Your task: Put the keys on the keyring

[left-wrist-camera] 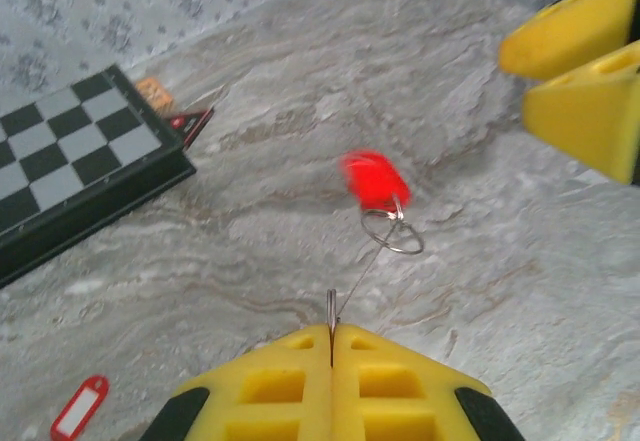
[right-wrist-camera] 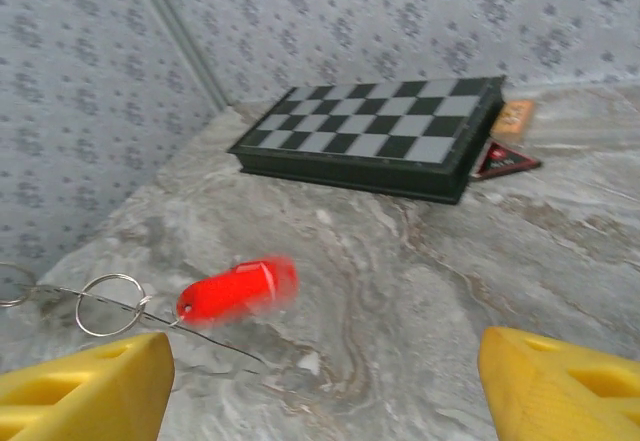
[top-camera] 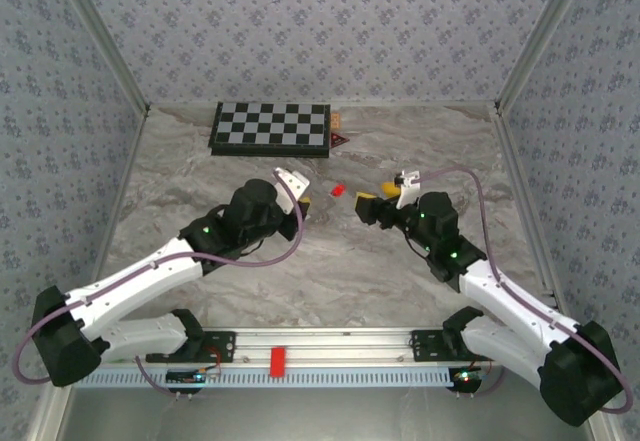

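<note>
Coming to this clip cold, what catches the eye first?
At the centre, a bright red key tag, blurred, hangs from a thin keyring that the left gripper pinches with its jaws shut. The right gripper faces it with its yellow jaws wide apart. A black-and-grey chessboard lies at the far edge of the table.
</note>
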{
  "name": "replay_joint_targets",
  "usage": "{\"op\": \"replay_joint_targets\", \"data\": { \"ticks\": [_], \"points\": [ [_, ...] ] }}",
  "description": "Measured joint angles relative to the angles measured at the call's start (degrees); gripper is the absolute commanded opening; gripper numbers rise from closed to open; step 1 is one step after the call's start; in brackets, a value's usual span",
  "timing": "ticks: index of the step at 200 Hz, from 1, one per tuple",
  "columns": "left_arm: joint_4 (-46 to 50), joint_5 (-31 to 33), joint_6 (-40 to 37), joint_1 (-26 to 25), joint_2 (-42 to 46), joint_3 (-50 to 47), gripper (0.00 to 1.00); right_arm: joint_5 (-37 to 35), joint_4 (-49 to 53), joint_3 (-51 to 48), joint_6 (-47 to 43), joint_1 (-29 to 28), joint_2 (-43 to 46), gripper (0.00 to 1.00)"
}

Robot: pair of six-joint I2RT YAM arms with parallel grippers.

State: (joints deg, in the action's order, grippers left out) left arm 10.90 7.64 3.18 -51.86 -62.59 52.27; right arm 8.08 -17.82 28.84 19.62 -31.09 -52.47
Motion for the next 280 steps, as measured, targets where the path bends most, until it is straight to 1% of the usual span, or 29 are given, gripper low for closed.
{"op": "replay_joint_targets", "data": {
  "ticks": [30,58,109,144,172,197,212,231,250,280],
  "points": [
    [-0.9,-3.6,-0.4,0.5,1.0,0.6,0.0,1.9,0.0,0.0,0.0,-0.5,2.6,0.81],
    [-0.9,-5.5,-0.3,0.9,1.1,0.6,0.0,2.8,0.3,0.3,-0.2,-0.6,4.4,0.81],
    [-1.3,-6.6,-0.1,1.1,1.1,0.6,0.0,3.6,1.1,0.5,-1.1,-1.5,4.8,0.82],
    [-1.3,-6.0,0.8,1.6,1.1,0.6,0.0,3.8,1.4,0.5,-2.0,-2.9,4.8,0.82],
    [-1.3,-2.9,2.5,1.6,0.9,0.7,0.0,3.7,1.5,0.5,-3.0,-4.2,4.8,0.83],
    [-1.3,0.7,5.6,1.6,-1.1,1.7,0.0,3.2,1.8,0.5,-3.7,-4.7,4.8,0.83],
    [-0.4,5.0,8.2,1.6,-2.6,2.6,0.0,2.9,2.0,0.5,-3.9,-4.7,4.8,0.83],
    [2.1,12.8,12.3,1.6,-4.6,3.6,0.0,2.3,2.0,0.5,-4.1,-4.7,4.8,0.83],
    [4.4,19.1,15.9,1.6,-6.2,3.8,0.0,2.2,2.0,0.5,-4.1,-4.7,4.8,0.82],
    [6.4,26.0,20.6,1.2,-7.8,3.8,0.0,2.5,1.7,0.4,-3.7,-4.8,4.4,0.77]
  ]
}}
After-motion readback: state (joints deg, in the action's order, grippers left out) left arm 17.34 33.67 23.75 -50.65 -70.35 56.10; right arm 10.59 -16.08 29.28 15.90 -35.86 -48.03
